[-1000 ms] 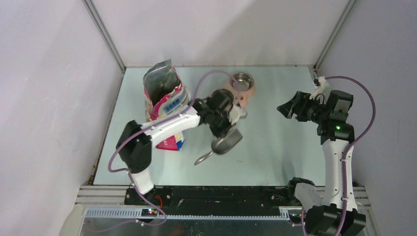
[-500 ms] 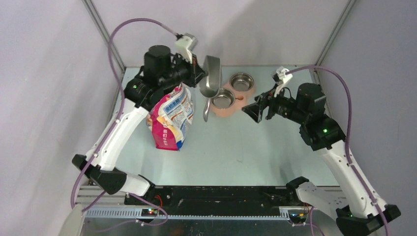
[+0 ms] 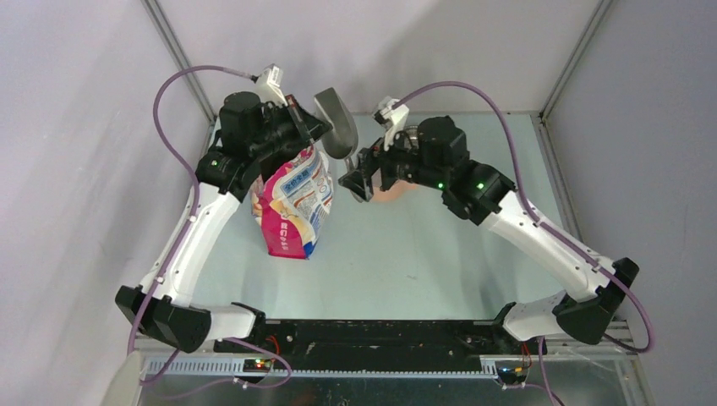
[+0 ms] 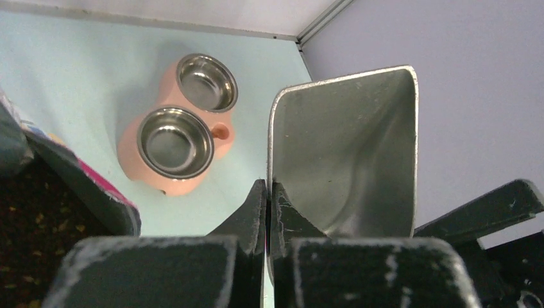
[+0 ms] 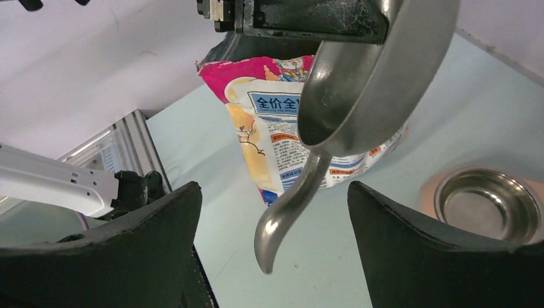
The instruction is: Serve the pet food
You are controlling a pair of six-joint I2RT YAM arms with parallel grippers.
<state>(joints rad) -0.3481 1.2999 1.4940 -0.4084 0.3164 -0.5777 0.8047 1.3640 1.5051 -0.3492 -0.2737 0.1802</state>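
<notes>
My left gripper (image 3: 311, 123) is raised at the back, above the printed bag (image 3: 294, 201), and is shut on the rim of the grey metal scoop (image 3: 336, 125). The scoop (image 4: 346, 154) is empty, with its handle (image 5: 289, 205) hanging down. My right gripper (image 3: 358, 179) is open. In the right wrist view the handle hangs between that gripper's (image 5: 274, 192) spread fingers without touching them. The pet food (image 4: 25, 215) shows dimly as dark bits inside the bag's open mouth. Two empty steel bowls (image 4: 173, 141) (image 4: 206, 82) sit in a pink holder (image 4: 131, 168).
The bag (image 5: 282, 141) stands left of centre on the pale green table (image 3: 423, 262). In the top view my right arm hides most of the pink bowl holder (image 3: 391, 194). White walls close the back and both sides.
My left arm lifted the scoop from low over mid-table to high at the back, above the bag. My right arm swung in from the right until its open fingers flanked the scoop's handle.
</notes>
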